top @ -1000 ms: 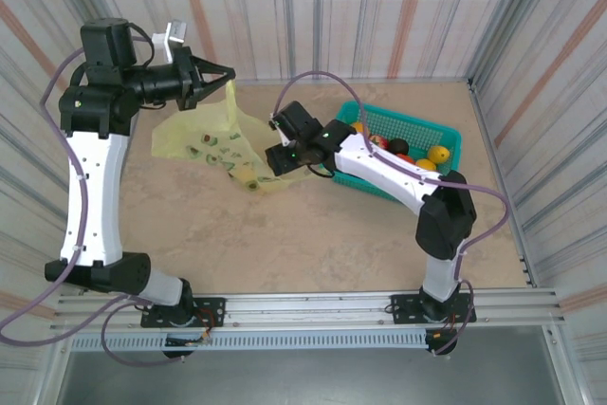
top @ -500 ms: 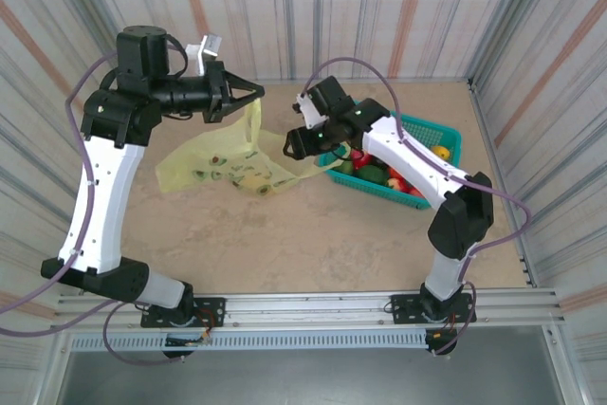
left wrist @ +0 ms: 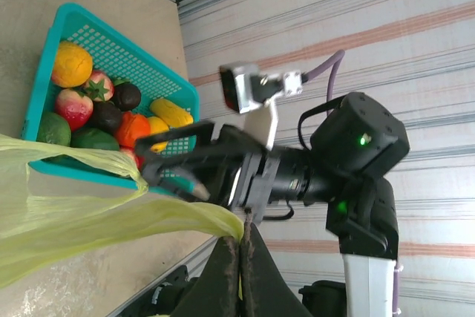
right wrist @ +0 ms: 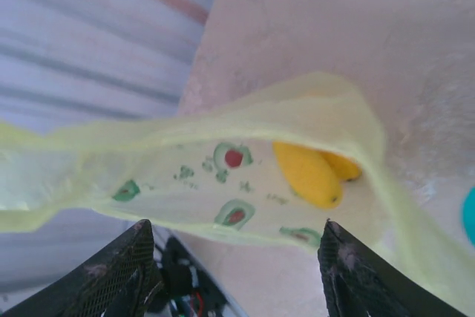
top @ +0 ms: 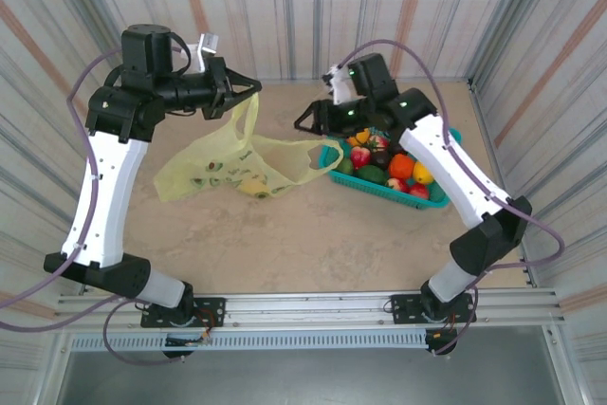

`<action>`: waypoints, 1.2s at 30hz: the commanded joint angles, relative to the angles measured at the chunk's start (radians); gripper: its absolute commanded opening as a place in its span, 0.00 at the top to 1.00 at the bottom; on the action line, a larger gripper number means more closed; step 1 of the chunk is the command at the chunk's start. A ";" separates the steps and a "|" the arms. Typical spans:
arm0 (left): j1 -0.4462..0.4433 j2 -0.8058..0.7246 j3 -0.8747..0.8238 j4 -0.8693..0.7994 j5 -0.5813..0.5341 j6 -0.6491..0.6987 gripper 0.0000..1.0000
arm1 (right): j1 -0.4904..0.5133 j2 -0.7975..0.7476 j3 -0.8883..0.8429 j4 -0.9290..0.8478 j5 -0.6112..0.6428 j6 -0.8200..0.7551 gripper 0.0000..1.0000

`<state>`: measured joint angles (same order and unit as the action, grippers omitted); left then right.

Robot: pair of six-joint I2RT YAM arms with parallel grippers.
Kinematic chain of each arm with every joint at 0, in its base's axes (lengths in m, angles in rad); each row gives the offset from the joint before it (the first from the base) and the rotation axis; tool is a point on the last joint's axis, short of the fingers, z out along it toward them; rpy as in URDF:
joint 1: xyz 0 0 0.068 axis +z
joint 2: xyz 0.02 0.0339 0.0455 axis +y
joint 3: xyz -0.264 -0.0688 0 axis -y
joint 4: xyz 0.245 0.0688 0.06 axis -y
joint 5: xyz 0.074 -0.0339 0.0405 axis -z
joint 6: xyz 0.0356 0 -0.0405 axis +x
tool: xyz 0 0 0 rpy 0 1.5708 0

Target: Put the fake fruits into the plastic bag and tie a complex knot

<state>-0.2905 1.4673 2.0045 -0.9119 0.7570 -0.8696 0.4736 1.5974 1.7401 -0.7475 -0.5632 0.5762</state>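
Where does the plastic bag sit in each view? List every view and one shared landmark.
Top external: the plastic bag lies left of centre on the table.
Left wrist: the bag is lower left, its handle pinched in the left pincer.
Right wrist: the bag lies across the middle, with a yellow fruit inside.
Shared landmark: the teal basket beside the bag.

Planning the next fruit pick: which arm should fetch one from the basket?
Right. The right gripper is open and close to the basket of fruits. The left gripper is shut on the bag, holding its handle up.
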 commanded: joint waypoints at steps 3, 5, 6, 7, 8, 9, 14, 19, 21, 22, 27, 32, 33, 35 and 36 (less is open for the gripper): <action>-0.007 0.019 0.060 0.021 0.010 -0.016 1.00 | -0.132 -0.080 -0.105 -0.035 0.069 0.088 0.39; -0.008 0.028 0.076 0.020 0.017 -0.016 1.00 | -0.193 -0.092 -0.142 -0.097 0.172 0.094 0.36; -0.008 0.033 0.082 0.020 0.022 -0.016 1.00 | -0.224 -0.097 -0.165 -0.135 0.232 0.092 0.34; -0.008 0.037 0.086 0.023 0.026 -0.018 1.00 | -0.252 -0.101 -0.189 -0.161 0.288 0.081 0.30; -0.009 0.040 0.089 0.026 0.029 -0.022 1.00 | -0.268 -0.105 -0.210 -0.171 0.347 0.059 0.27; -0.009 0.044 0.091 0.033 0.034 -0.025 1.00 | -0.276 -0.106 -0.234 -0.187 0.445 0.026 0.24; -0.013 0.050 0.099 0.059 0.051 -0.043 1.00 | -0.343 -0.071 -0.238 -0.276 0.761 -0.120 0.20; -0.020 0.051 0.095 0.080 0.071 -0.044 1.00 | -0.443 0.004 -0.197 -0.282 0.811 -0.155 0.21; -0.016 0.050 0.097 0.080 0.078 -0.042 1.00 | -0.455 0.050 -0.161 -0.296 0.840 -0.180 0.21; -0.014 0.050 0.098 0.082 0.082 -0.042 1.00 | -0.465 0.071 -0.140 -0.306 0.831 -0.184 0.21; -0.006 0.056 0.097 0.105 0.104 -0.050 1.00 | -0.501 0.165 -0.087 -0.312 0.765 -0.238 0.21; -0.006 0.061 0.094 0.113 0.114 -0.053 1.00 | -0.539 0.242 -0.063 -0.322 0.717 -0.236 0.21; -0.006 0.061 0.093 0.113 0.113 -0.052 1.00 | -0.541 0.264 -0.050 -0.338 0.726 -0.236 0.22; -0.006 0.064 0.090 0.113 0.116 -0.052 1.00 | -0.542 0.295 -0.032 -0.361 0.732 -0.233 0.21; -0.006 0.066 0.089 0.113 0.115 -0.051 1.00 | -0.543 0.307 -0.030 -0.365 0.731 -0.228 0.21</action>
<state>-0.3023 1.5269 2.0739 -0.8314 0.8448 -0.9180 -0.0647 1.8671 1.6745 -1.0519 0.1795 0.3607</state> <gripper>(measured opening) 0.053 0.786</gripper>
